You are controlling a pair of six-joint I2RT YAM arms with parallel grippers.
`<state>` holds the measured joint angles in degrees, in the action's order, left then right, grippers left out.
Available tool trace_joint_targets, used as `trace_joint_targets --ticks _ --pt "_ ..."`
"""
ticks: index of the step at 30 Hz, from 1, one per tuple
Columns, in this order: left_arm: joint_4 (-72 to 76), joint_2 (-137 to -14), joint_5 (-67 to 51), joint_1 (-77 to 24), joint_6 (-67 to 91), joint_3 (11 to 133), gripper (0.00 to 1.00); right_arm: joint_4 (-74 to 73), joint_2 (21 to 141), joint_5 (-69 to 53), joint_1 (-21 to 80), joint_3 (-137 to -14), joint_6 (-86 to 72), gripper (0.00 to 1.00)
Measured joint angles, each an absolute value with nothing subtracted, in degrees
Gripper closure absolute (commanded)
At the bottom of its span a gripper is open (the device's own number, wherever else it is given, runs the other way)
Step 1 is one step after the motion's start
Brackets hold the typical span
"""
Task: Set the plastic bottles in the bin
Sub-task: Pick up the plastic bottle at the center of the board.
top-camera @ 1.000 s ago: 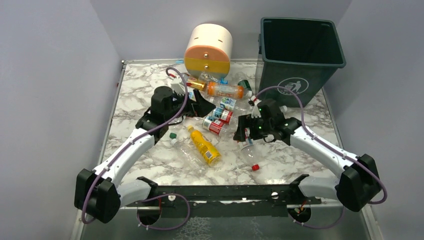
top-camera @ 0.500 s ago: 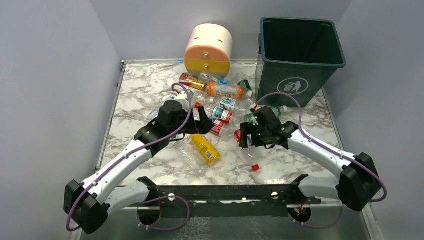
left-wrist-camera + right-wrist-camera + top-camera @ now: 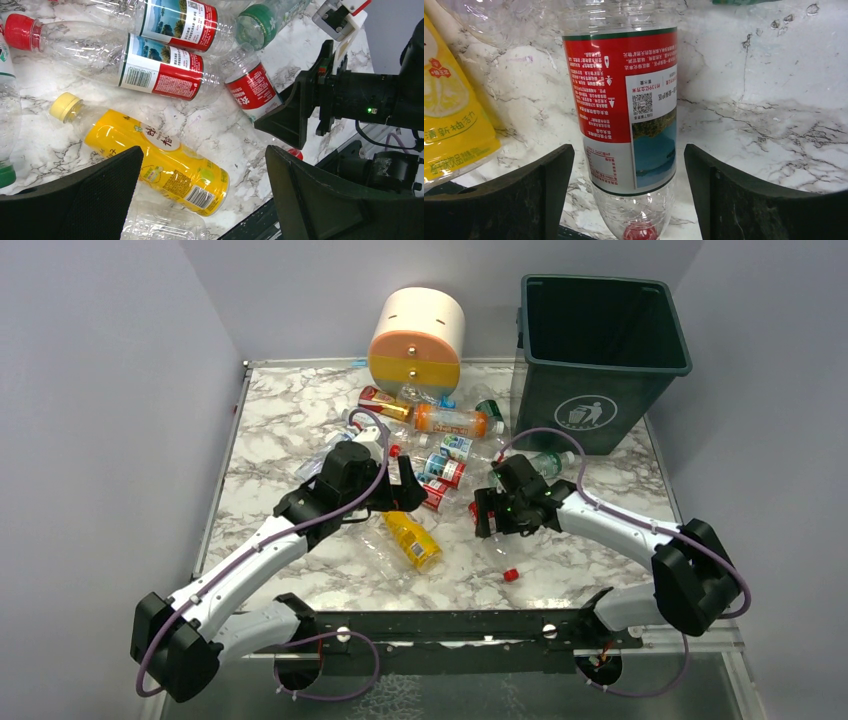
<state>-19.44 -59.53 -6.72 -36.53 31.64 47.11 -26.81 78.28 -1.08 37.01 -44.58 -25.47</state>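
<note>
The dark green bin [image 3: 600, 350] stands at the back right. Several plastic bottles lie in a pile mid-table, among them an orange-filled one [image 3: 452, 421] and red-labelled ones [image 3: 440, 470]. My left gripper [image 3: 405, 490] is open and hovers over a yellow bottle [image 3: 410, 540]. In the left wrist view the open gripper [image 3: 202, 155] has that yellow bottle [image 3: 160, 160] between its fingers. My right gripper [image 3: 485, 512] is open. In the right wrist view the gripper [image 3: 629, 150] straddles a clear red-labelled bottle [image 3: 626, 110] lying on the marble, not touching it.
The cream, orange and yellow round drawer unit [image 3: 417, 340] stands at the back, behind the pile. A green-labelled bottle [image 3: 545, 462] lies in front of the bin. A black rail [image 3: 450, 625] runs along the near edge. The two grippers are close together.
My left arm came nearer and lower, to over the yellow bottle. My right gripper shifted slightly left and came down around the red-labelled bottle.
</note>
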Motion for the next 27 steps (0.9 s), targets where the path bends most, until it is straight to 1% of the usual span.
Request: trace_joint_targets --ticks 6,8,9,13,21,27 --pt "-19.38 -59.09 -6.59 -36.62 31.66 46.87 0.01 -25.74 79.24 -0.95 37.71 -44.56 -25.50 0.31" --pt "-19.40 -59.09 -6.59 -36.62 31.66 46.39 0.01 -25.32 79.24 -0.91 37.82 -44.56 -25.50 0.40" --pt "-19.42 -59.09 -6.59 -36.62 31.66 46.11 0.01 -25.28 79.24 -0.93 37.89 -44.56 -25.50 0.43" --pt "-19.35 -59.09 -6.55 -36.62 31.66 45.60 0.01 -25.10 79.09 -0.93 37.89 -44.58 -25.52 0.49" --pt "-18.52 -59.11 -6.57 -36.67 31.94 43.77 0.01 -27.81 74.48 -0.91 37.93 -46.28 -25.47 0.50" --pt "-17.96 -59.11 -6.57 -36.84 31.94 43.70 0.01 -31.92 69.10 -0.25 37.93 -54.17 -24.82 0.50"
